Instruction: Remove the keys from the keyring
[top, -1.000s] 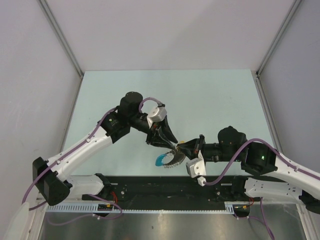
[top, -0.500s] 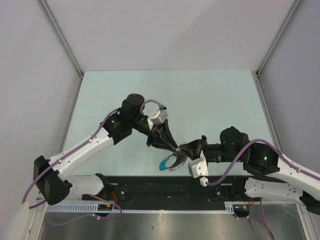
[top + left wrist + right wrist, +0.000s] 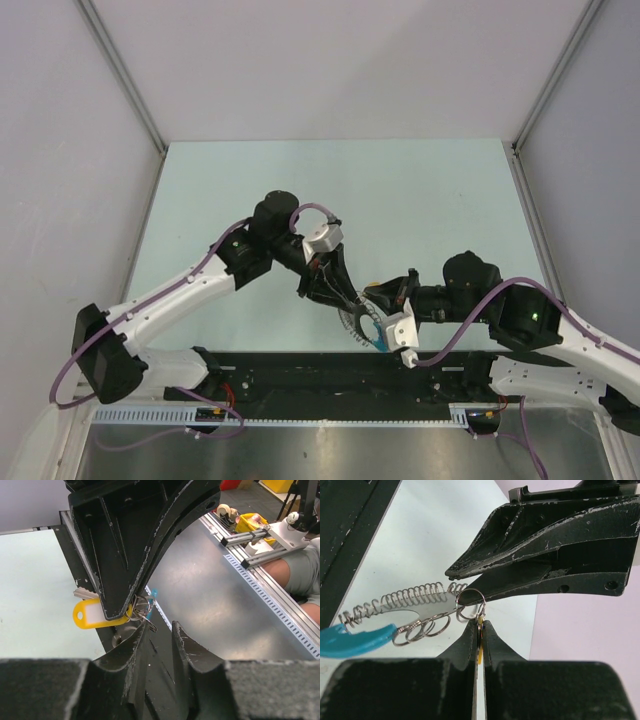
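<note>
The keys (image 3: 358, 322) hang as a silvery bunch between my two grippers near the table's front edge, with the blue piece (image 3: 380, 343) at the bottom right. In the right wrist view my right gripper (image 3: 479, 622) is shut on a yellow tag (image 3: 479, 652) that hangs from the keyring (image 3: 470, 589). A coiled spring (image 3: 405, 597), small rings and the blue piece (image 3: 355, 639) trail to the left. My left gripper (image 3: 454, 585) has its lower finger through the keyring. In the left wrist view my left gripper (image 3: 159, 626) has a narrow gap with nothing in it, just below the yellow tag (image 3: 92, 615).
A black strip (image 3: 300, 365) and a perforated metal rail (image 3: 300, 415) run along the near edge under the bunch. The pale green table (image 3: 400, 200) stretches behind, between grey walls. Yellow bins (image 3: 252, 520) and a person's knees (image 3: 300, 575) lie beyond the rail.
Both grippers have shifted a little with the bunch, the left one toward the near edge. The blue piece has swung from the bunch's left side to its lower right.
</note>
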You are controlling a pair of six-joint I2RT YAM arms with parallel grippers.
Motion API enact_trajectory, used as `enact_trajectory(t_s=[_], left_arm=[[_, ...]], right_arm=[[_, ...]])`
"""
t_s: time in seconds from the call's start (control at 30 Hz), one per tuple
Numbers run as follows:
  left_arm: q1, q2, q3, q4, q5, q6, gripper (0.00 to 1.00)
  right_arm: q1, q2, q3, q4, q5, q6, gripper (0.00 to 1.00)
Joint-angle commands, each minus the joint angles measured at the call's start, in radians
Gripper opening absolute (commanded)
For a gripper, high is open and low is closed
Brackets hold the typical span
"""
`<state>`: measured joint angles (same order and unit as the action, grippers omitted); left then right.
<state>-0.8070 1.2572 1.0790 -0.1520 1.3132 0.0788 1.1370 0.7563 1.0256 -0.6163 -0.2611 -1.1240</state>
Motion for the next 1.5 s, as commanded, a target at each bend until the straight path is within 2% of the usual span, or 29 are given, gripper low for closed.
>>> enact_trajectory(t_s=[0.0, 0.2, 0.33, 0.83, 1.03, 1.13, 1.23, 1.47], left_arm=[[-0.011, 0.015, 0.038, -0.012, 0.012, 0.004, 0.34], [-0.011, -0.011, 0.029, -0.004, -0.064, 0.010, 0.34], [-0.011, -0.035, -0.002, 0.066, -0.098, -0.034, 0.32], [-0.011, -0.007, -0.001, 0.128, -0.012, -0.097, 0.26], [-0.011, -0.018, -0.005, 0.127, -0.008, -0.093, 0.18], [-0.011, -0.013, -0.008, 0.138, -0.009, -0.111, 0.07], [-0.011, 0.002, 0.016, 0.080, -0.022, -0.096, 0.01], [-0.011, -0.016, 0.044, -0.029, -0.140, -0.034, 0.00]], right_arm=[[-0.006, -0.015, 0.053, 0.063, -0.021, 0.021, 0.00], [-0.006, -0.022, 0.053, 0.066, -0.026, 0.024, 0.00], [-0.005, -0.025, 0.051, 0.061, -0.029, 0.029, 0.00], [-0.006, -0.032, 0.051, 0.049, -0.040, 0.036, 0.00], [-0.005, -0.049, 0.053, 0.059, -0.040, 0.052, 0.00], [-0.005, -0.046, 0.053, 0.058, -0.050, 0.056, 0.00], [-0.005, -0.041, 0.053, 0.058, -0.059, 0.058, 0.00], [-0.005, -0.048, 0.053, 0.067, -0.047, 0.058, 0.00]])
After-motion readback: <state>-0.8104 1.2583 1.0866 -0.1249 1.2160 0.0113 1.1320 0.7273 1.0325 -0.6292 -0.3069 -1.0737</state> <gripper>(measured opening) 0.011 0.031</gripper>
